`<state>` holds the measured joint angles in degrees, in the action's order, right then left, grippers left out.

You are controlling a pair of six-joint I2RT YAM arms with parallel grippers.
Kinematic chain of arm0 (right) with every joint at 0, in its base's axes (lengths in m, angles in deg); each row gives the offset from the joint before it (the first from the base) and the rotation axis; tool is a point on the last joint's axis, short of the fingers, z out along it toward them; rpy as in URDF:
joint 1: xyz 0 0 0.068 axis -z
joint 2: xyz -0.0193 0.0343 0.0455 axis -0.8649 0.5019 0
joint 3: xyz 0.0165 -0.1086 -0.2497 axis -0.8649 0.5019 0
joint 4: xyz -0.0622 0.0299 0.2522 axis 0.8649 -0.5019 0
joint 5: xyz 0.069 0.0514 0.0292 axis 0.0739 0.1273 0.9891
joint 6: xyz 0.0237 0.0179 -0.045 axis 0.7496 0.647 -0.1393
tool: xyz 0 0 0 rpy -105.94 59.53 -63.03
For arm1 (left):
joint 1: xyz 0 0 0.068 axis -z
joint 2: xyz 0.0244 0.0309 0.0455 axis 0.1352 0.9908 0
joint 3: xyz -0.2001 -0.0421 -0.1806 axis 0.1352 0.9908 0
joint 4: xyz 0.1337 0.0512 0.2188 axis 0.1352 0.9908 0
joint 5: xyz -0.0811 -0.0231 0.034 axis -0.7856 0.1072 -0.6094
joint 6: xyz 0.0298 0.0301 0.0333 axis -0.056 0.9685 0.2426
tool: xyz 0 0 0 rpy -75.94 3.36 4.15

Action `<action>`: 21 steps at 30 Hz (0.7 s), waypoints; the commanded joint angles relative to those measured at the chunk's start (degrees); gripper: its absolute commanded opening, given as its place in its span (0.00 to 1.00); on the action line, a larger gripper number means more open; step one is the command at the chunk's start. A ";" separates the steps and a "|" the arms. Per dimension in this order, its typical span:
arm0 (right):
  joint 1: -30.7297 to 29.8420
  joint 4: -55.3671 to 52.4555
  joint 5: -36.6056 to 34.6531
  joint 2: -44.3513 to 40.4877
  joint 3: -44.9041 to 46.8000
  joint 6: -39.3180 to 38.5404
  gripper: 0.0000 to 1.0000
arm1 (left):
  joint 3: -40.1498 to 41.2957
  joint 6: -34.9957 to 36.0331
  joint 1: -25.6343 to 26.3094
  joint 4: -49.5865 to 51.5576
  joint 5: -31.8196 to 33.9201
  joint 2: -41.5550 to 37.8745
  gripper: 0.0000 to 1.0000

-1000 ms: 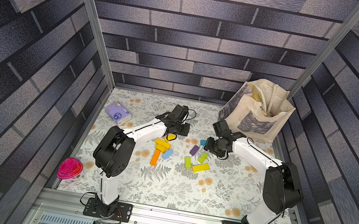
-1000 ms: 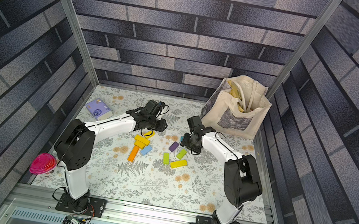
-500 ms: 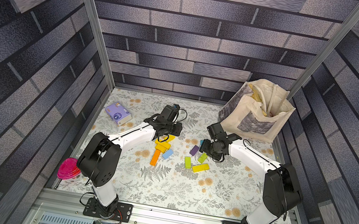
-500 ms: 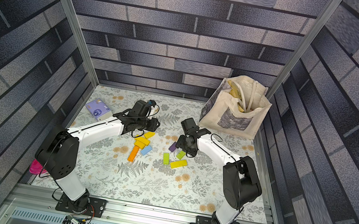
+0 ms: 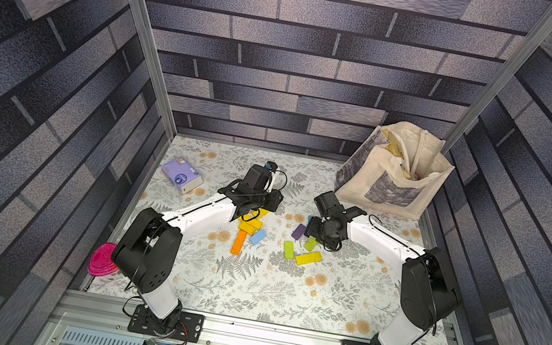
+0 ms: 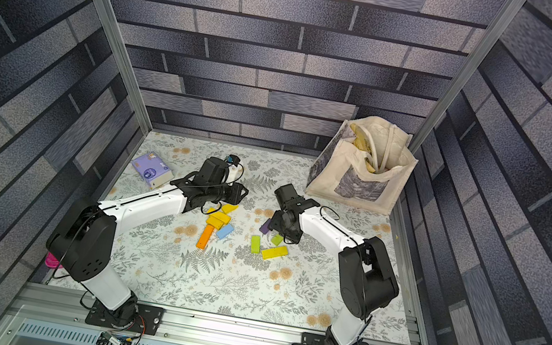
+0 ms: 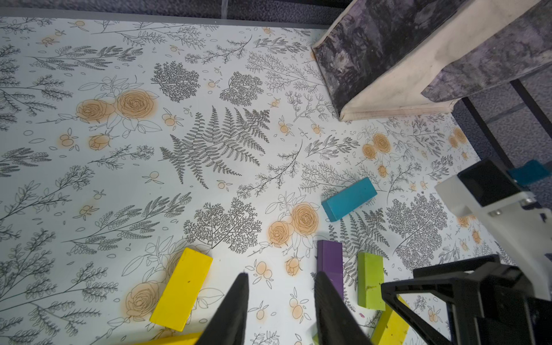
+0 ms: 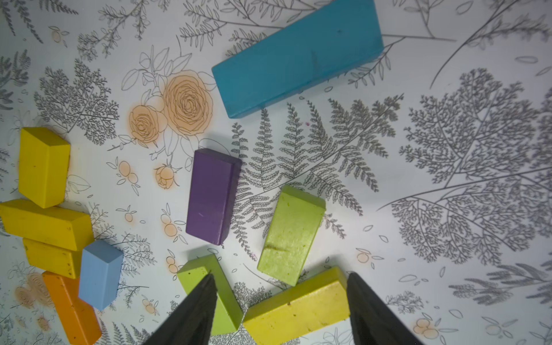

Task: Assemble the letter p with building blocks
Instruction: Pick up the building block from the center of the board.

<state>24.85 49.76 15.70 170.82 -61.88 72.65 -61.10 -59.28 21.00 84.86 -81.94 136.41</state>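
Left gripper (image 7: 280,277): I see the jaws partly apart and empty, with a short yellow block (image 7: 182,288) lying flat just beside one fingertip. Right gripper (image 8: 280,280): jaws wide, gripping nothing. It hangs over the purple block (image 8: 213,197) and a lime block (image 8: 291,236). A long yellow block (image 8: 298,307) shows crosswise between the tips. The orange block (image 5: 238,242), left of that group, has its long axis running near-far. The teal block (image 8: 298,56) is mostly hidden by my right gripper in both top views.

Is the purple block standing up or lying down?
Lying down. The purple block rests flat on the flowery table, with its wide face pointing up and its long side along the table.
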 commanded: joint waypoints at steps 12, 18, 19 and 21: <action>-0.48 2.79 0.01 6.89 0.52 -0.27 0.71 | -3.45 0.99 0.21 0.67 -4.04 2.12 0.53; -0.48 3.17 0.18 8.04 0.25 -1.01 0.70 | -4.99 0.37 -0.29 0.37 -11.30 4.34 0.65; -0.40 2.99 0.06 8.24 0.09 -1.29 0.69 | -5.19 -0.15 -0.22 0.37 -11.77 4.59 0.65; -0.38 2.61 -0.06 8.48 -0.11 -1.70 0.65 | -5.12 -1.45 -0.21 -0.14 -11.98 5.11 0.68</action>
<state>24.85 52.78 15.92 177.33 -61.67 71.97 -64.62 -59.30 21.00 84.97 -90.27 140.69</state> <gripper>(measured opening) 0.676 0.666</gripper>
